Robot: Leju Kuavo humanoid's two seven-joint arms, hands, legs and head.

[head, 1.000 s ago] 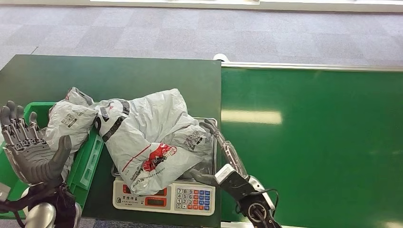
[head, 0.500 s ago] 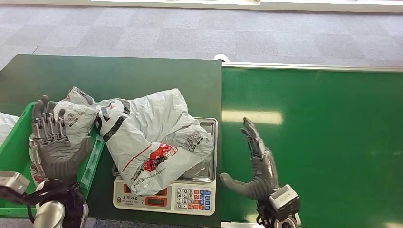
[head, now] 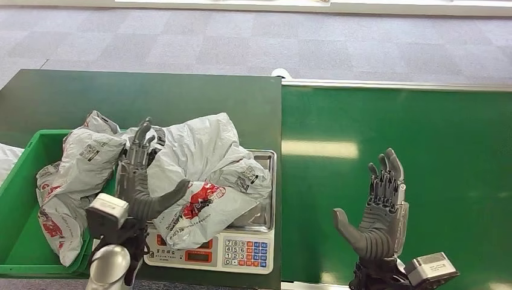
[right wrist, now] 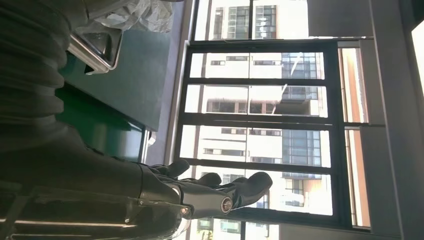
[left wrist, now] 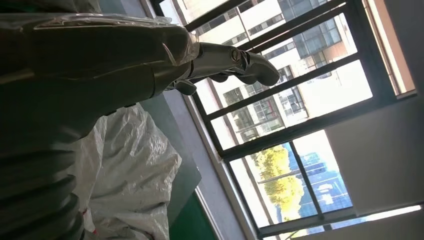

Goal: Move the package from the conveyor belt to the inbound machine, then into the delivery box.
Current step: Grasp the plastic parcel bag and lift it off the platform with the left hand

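A grey plastic package [head: 193, 175] lies crumpled on the steel pan of a scale [head: 208, 248], draping over the pan's left side. The scale sits on a dark green table [head: 151, 96]. The left hand [head: 137, 184] is at the package's left edge, fingers [head: 140, 142] straight, thumb out against the plastic; nothing is gripped. Left of it, a green box [head: 18, 241] holds another grey bag [head: 72, 175]. The right hand [head: 377, 211] is raised over the green belt [head: 422, 151], well apart from the scale, fingers spread and empty.
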